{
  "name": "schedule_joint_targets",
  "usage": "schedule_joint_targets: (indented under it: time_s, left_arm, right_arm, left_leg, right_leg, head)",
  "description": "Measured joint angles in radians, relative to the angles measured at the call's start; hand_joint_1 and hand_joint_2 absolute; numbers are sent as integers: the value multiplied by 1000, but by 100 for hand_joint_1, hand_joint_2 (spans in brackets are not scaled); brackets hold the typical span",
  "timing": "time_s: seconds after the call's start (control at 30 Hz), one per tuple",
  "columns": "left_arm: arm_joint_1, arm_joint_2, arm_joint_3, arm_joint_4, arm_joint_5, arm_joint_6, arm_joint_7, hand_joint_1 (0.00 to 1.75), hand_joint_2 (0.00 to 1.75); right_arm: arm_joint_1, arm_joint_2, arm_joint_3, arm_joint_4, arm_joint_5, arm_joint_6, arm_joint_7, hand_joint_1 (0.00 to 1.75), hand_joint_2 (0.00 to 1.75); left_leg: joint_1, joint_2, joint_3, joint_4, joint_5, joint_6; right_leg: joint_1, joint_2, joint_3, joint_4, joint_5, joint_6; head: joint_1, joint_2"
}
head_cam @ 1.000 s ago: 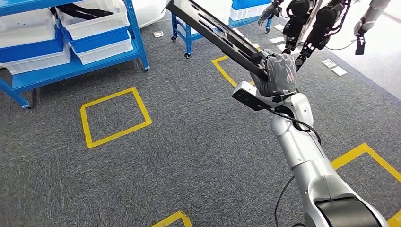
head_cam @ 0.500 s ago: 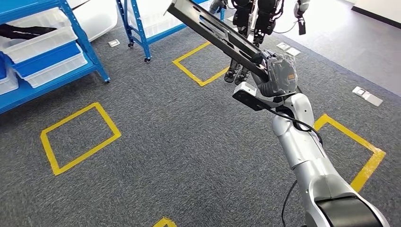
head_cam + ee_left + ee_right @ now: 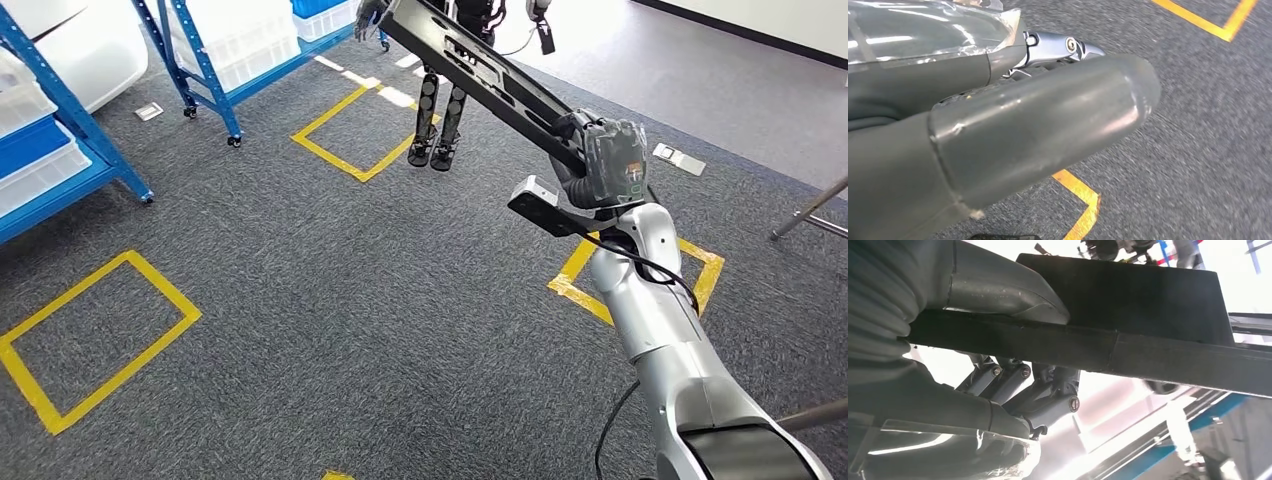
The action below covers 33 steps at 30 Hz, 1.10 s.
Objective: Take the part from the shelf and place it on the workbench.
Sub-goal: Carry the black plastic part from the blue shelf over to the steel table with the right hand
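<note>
Right hand (image 3: 604,165) grips the long black part (image 3: 480,80), its far end cut off top centre; left hand's (image 3: 998,130) fingers hidden, grip unclear.

Head view: high on the body, looking forward and down over the grey carpet (image 3: 330,300), yellow tape squares (image 3: 85,335) and blue shelves (image 3: 205,60); right arm rising from below, right hand (image 3: 605,165) mid-distance. Left wrist view: close behind the left hand (image 3: 998,135), aimed down at carpet and tape. Right wrist view: close behind the right hand, turned, facing up at the long black part (image 3: 1148,352), which runs across the view. Shared with the head view: part in the right wrist view, carpet and tape in the left.
</note>
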Motion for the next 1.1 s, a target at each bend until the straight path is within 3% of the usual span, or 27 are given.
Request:
schedule_joint_targets:
  time_s: [0.07, 0.1, 0.17, 0.2, 0.27, 0.33, 0.37, 0.4, 0.43, 0.47, 0.53, 0.57, 0.6, 0.63, 0.67, 0.7, 0.77, 0.83, 0.9, 0.93, 0.97, 1.03, 1.1]
  left_arm:
    - [-1, 1, 0, 0, -3, -1, 0, 0, 0]
    - [-1, 2, 0, 0, -4, -3, 0, 0, 0]
    - [-2, 2, -1, 0, -6, -6, 0, 0, 0]
    - [-4, 3, -1, 0, -8, -8, 0, 0, 0]
    - [-5, 3, -1, 0, -13, -9, 0, 0, 0]
    - [-5, 4, -1, 0, -15, -10, 0, 0, 0]
    - [-4, 4, -1, 0, -16, -10, 0, 0, 0]
    - [-4, 5, -1, 0, -16, -10, 0, 0, 0]
    - [-4, 5, -1, 0, -16, -10, 0, 0, 0]
    - [-4, 6, -1, 0, -16, -10, 0, 0, 0]
    - [-4, 8, -1, 0, -16, -10, 0, 0, 0]
    - [-4, 9, -1, 0, -16, -10, -1, 0, 0]
    - [-4, 10, -1, 0, -15, -10, -1, 0, 0]
    - [-4, 10, 0, 0, -14, -10, -2, 0, 0]
    - [-5, 10, 0, 0, -11, -9, -2, 0, 0]
    - [-6, 10, 0, 0, -7, -8, -2, 0, 0]
    - [-8, 9, 1, 0, -1, -8, -2, 0, 0]
    - [-9, 9, 3, 0, 0, -9, -2, 0, 0]
    - [-9, 8, 4, 0, -1, -9, -2, 0, 0]
    - [-9, 8, 4, 0, -1, -9, -2, 0, 0]
    - [-9, 7, 4, 0, -1, -9, -2, 0, 0]
    - [-9, 7, 4, 0, -1, -9, -2, 0, 0]
    - [-10, 7, 5, 0, -1, -9, -2, 0, 0]
  right_arm:
    - [-3, -2, -1, -2, 4, -1, 3, 173, 175]
    - [-4, -6, -2, -3, 6, -1, 6, 173, 175]
    - [-2, -17, -6, -4, 9, -1, 12, 173, 175]
    - [-2, -23, -8, -4, 9, -1, 14, 173, 175]
    - [-3, -33, -14, -5, 9, -2, 17, 173, 175]
    - [-3, -36, -17, -5, 9, -1, 17, 173, 175]
    - [-2, -37, -17, -5, 10, -1, 17, 173, 175]
    - [0, -37, -17, -5, 11, -1, 17, 173, 175]
    - [1, -38, -18, -4, 11, 0, 17, 173, 175]
    - [2, -40, -18, -4, 12, 0, 17, 173, 175]
    - [0, -43, -22, -4, 12, 0, 17, 173, 175]
    - [-1, -44, -24, -4, 12, 0, 17, 173, 175]
    - [-2, -46, -25, -4, 12, 0, 17, 173, 175]
    - [-2, -48, -26, -4, 13, 0, 17, 173, 175]
    - [-3, -51, -27, -4, 14, 1, 17, 173, 175]
    - [-5, -54, -29, -4, 17, 2, 18, 173, 175]
    - [-16, -58, -31, -3, 26, 8, 23, 173, 175]
    - [-30, -58, -30, -1, 36, 16, 30, 173, 175]
    - [-36, -58, -30, 4, 42, 22, 34, 173, 175]
    - [-37, -59, -30, 7, 43, 25, 35, 173, 175]
    - [-38, -61, -30, 9, 44, 26, 35, 173, 175]
    - [-46, -64, -30, 12, 44, 27, 35, 173, 175]
    - [-57, -63, -29, 13, 44, 27, 35, 173, 175]
  left_leg:
    - [-5, 22, 4, 2, -7, -10]
    - [-8, 32, 6, 3, -10, -15]
    - [-8, 51, 11, 1, -14, -24]
    - [-5, 46, 12, 5, -20, -29]
    - [1, -2, -9, 62, -63, -36]
    - [3, -55, -65, 189, -133, -38]
    - [3, -65, -95, 253, -158, -38]
    - [3, -69, -115, 289, -163, -38]
    - [3, -72, -120, 292, -150, -36]
    - [3, -76, -106, 253, -119, -33]
    - [6, -121, -50, 123, -45, -23]
    - [8, -146, -27, 70, -24, -19]
    - [8, -166, -15, 39, -16, -17]
    - [6, -169, -11, 29, -17, -15]
    - [3, -156, -10, 24, -15, -13]
    - [2, -142, -8, 19, -11, -7]
    - [2, -113, -3, 7, -1, 6]
    - [-2, -83, -1, 2, 3, 13]
    - [-5, -51, -1, 2, 2, 14]
    - [-5, -36, -1, 3, 1, 13]
    - [-5, -23, -1, 3, 0, 12]
    - [-7, 2, 0, 5, -4, 5]
    - [-13, 25, 1, 8, -11, -5]
  right_leg:
    - [7, -39, 64, -114, 34, -1]
    - [12, -46, 75, -136, 40, -7]
    - [16, -22, 73, -138, 43, -23]
    - [12, -10, 75, -140, 45, -29]
    - [3, 12, 78, -144, 50, -46]
    - [2, 36, 78, -144, 52, -57]
    - [4, 50, 78, -144, 52, -59]
    - [5, 65, 78, -144, 53, -60]
    - [6, 81, 78, -143, 53, -61]
    - [7, 97, 78, -141, 54, -61]
    - [8, 126, 76, -137, 54, -59]
    - [8, 139, 72, -134, 55, -57]
    - [8, 151, 67, -133, 58, -52]
    - [7, 163, 62, -133, 61, -45]
    - [4, 177, 56, -136, 66, -36]
    - [3, 175, 51, -136, 68, -30]
    - [8, 124, 24, -99, 51, -26]
    - [10, 58, -37, 25, -2, -31]
    - [7, 40, -93, 148, -44, -29]
    - [5, 37, -95, 160, -44, -24]
    - [2, 31, -75, 127, -31, -17]
    - [0, -9, 8, -17, 11, -5]
    - [6, -43, 65, -118, 37, -8]
  head:
    - [-1, 0]
    - [-1, 0]
    - [-3, 0]
    - [-3, 0]
    - [-6, 0]
    - [-8, 0]
    - [-8, 0]
    - [-8, 0]
    - [-8, 0]
    - [-8, 0]
    - [-8, 0]
    - [-8, 0]
    - [-8, 0]
    - [-8, 0]
    - [-8, 0]
    - [-8, 0]
    - [-4, 0]
    - [1, 0]
    - [3, 0]
    - [3, 0]
    - [4, 0]
    - [4, 0]
    - [2, 0]
